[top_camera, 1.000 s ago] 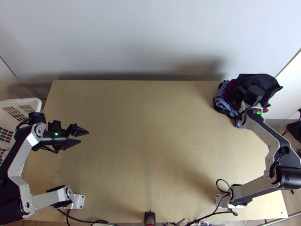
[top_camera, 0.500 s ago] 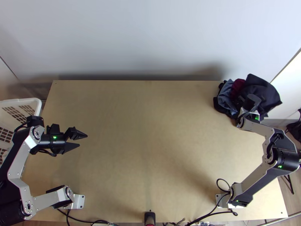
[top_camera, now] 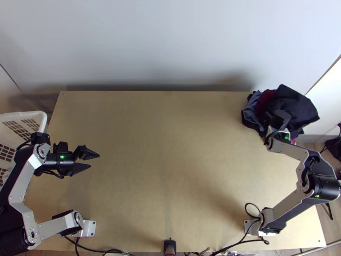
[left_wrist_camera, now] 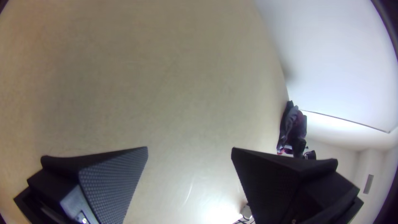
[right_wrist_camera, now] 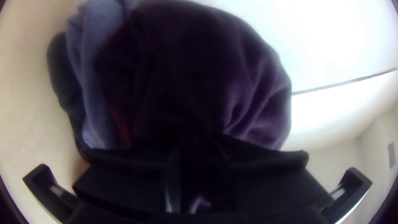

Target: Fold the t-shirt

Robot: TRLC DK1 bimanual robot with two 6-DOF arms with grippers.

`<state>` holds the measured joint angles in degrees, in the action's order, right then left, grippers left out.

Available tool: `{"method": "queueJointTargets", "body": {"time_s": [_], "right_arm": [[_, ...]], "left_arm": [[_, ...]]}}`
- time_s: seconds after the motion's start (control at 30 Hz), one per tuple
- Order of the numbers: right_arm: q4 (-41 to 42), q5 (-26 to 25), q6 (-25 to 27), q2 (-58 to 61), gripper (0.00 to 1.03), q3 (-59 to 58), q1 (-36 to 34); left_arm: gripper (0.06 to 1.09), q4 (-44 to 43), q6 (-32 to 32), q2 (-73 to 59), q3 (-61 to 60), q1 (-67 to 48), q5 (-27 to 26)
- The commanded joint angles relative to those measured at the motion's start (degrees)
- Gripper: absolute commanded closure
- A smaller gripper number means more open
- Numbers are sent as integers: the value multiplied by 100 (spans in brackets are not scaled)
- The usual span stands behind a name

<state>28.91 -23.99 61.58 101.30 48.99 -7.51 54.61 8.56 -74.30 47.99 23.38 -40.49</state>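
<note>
The right gripper [top_camera: 282, 116] is right up at a messy heap of clothes. It is too dark there, so I can't tell how far open its fingers are, or if they have hold of any cloth. A big black cloth [top_camera: 296, 104] is closest, bunched up with soft wrinkles, just past the right gripper and around its front. A tiny bit of pink cloth [top_camera: 293, 141] peeks out beside the right gripper. A dark red cloth [top_camera: 265, 97] and a blue-grey cloth [top_camera: 252, 105] are squashed in on the left side of the black one, a bit farther out from the right gripper. The t-shirt must be one of these, but I can't tell which.

The left gripper [top_camera: 94, 160] has its two fingers spread wide apart, and they hold nothing. The light wooden table [top_camera: 170, 149] is under the fingertips and goes on far out in front of them. A white basket [top_camera: 37, 114] with lots of holes is behind the left fingers. The heap of clothes is well away from those fingertips, by the table's far right corner. The pale wall [top_camera: 170, 42] is farther off, past the far edge of the table.
</note>
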Motion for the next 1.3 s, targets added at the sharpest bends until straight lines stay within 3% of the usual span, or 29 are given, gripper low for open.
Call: {"method": "queueJointTargets", "body": {"time_s": [0.0,0.03,0.53,1.27], "right_arm": [[-69,43,-208,-216,8,-232,426],[-87,43,-199,-207,4,-232,434],[-948,404,-208,-681,4,-434,346],[-3866,632,-551,-2237,4,-654,768]], "left_arm": [[11,6,14,-23,0,18,6],[11,6,14,-23,0,9,6],[11,-47,14,-155,79,-8,-3],[11,50,85,100,44,18,6]]}}
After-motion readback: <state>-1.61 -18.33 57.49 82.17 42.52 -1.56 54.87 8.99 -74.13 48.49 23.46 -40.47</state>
